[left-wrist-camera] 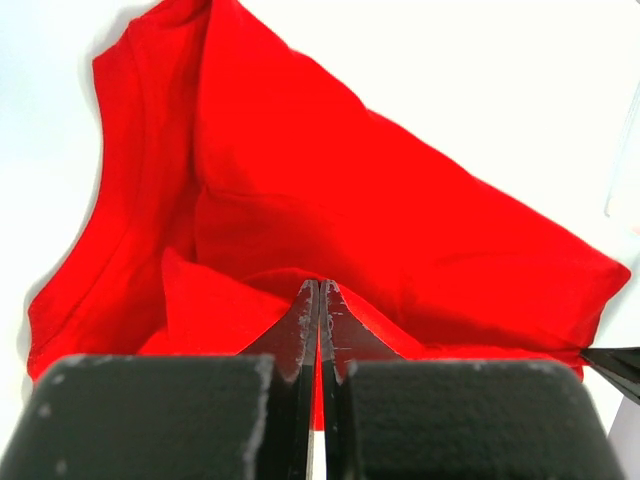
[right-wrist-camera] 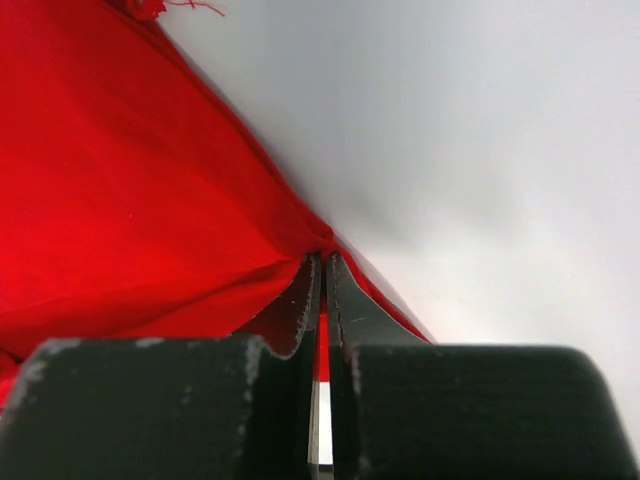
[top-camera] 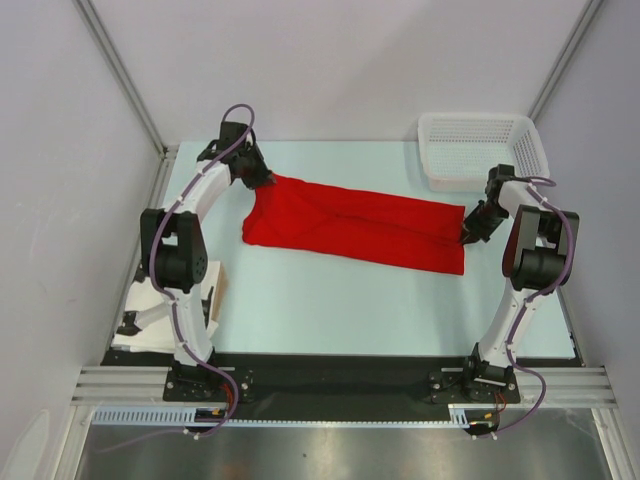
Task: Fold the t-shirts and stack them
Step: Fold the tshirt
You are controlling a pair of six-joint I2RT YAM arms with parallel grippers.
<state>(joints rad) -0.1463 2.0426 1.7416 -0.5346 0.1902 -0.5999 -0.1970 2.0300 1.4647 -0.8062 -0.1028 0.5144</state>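
Top external view gives us the shirt [top-camera: 350, 225] lying as a long red band across the middle of the table [top-camera: 330, 300], doubled lengthwise, its right end not far from the basket [top-camera: 480, 150]. Our left gripper [top-camera: 262, 180] is pinched tight on the cloth at the band's far-left corner. Our right gripper [top-camera: 467, 238] is pinched tight on the right end. We judge the shirt light, limp and quick to sag or wrinkle, though not slippery. Corners and hems are the places to hold, both ends at once, so the layers do not slide apart.
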